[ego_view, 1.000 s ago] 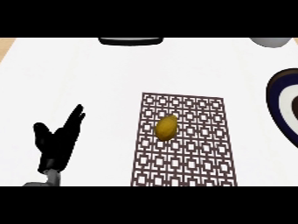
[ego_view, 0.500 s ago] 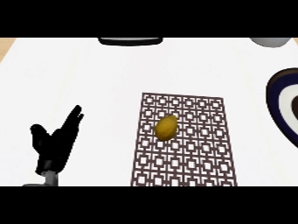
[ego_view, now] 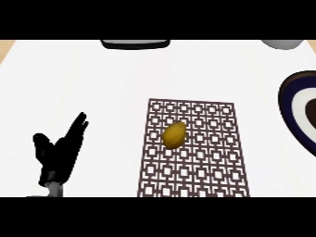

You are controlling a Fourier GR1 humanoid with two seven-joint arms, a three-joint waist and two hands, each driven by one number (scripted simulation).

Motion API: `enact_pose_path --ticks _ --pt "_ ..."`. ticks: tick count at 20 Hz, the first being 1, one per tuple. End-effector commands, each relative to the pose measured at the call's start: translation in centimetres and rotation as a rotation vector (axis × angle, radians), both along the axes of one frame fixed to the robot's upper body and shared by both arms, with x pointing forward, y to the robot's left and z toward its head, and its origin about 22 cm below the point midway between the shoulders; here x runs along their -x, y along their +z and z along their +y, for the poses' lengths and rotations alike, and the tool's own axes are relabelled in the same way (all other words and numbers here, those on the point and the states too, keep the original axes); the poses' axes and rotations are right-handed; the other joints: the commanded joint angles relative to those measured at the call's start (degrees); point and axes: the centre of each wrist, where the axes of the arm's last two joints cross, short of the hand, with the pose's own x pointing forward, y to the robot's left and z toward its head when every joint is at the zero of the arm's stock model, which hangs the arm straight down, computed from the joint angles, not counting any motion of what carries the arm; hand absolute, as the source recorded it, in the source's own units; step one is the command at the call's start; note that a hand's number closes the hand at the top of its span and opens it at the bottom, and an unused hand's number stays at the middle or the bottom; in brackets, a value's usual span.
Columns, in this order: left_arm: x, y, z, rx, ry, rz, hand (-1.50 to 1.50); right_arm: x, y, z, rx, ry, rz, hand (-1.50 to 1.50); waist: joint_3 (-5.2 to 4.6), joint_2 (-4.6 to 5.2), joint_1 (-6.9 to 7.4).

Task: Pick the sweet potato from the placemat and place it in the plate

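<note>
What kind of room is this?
Most likely a kitchen or a place to eat. A sweet potato lies on a patterned placemat, and a dark-rimmed plate sits to its right on the white counter.

counter [ego_view: 85, 83] white | placemat [ego_view: 201, 115] centre | plate [ego_view: 287, 99] right edge | dark item [ego_view: 134, 44], grey item [ego_view: 282, 44] far edge

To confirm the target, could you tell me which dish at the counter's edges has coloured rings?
The plate at the right edge: dark rim, white ring, dark centre. The black dish and grey dish up top are plain.
</note>
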Motion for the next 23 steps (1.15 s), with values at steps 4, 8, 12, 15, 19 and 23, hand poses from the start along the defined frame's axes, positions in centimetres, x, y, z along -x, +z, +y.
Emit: enact_pose_path --ticks 4,8,12,15,19,23 --pt "0.6 0.4 -1.0 0.013 0.018 0.069 0.0 6.3 -0.9 5.8 -0.008 0.128 -0.061 -1.5 -0.27 0.11 -0.32" --pt "-0.5 -0.4 -0.4 0.002 -0.004 0.081 0.0 7.5 -2.4 8.9 -0.008 0.188 -0.031 -1.5 -0.33 0.34 -0.11" --pt "0.4 -0.5 -0.5 0.013 0.008 0.082 0.0 9.7 -4.7 9.1 -0.044 0.194 0.06 -1.5 -0.39 0.37 0.24" --pt "1.2 0.0 0.0 0.003 0.008 0.056 0.0 9.4 -6.2 12.1 -0.042 0.204 0.073 -1.5 -0.4 0.36 0.54" --pt "0.9 -1.9 0.3 0.021 -0.025 0.069 0.0 8.7 -6.7 13.4 -0.041 0.206 0.076 -1.5 -0.46 0.48 0.58" --pt "-0.1 -0.7 -1.7 0.01 -0.001 0.046 0.0 9.5 -8.1 14.8 -0.067 0.214 0.12 -1.5 -0.36 0.33 0.16"
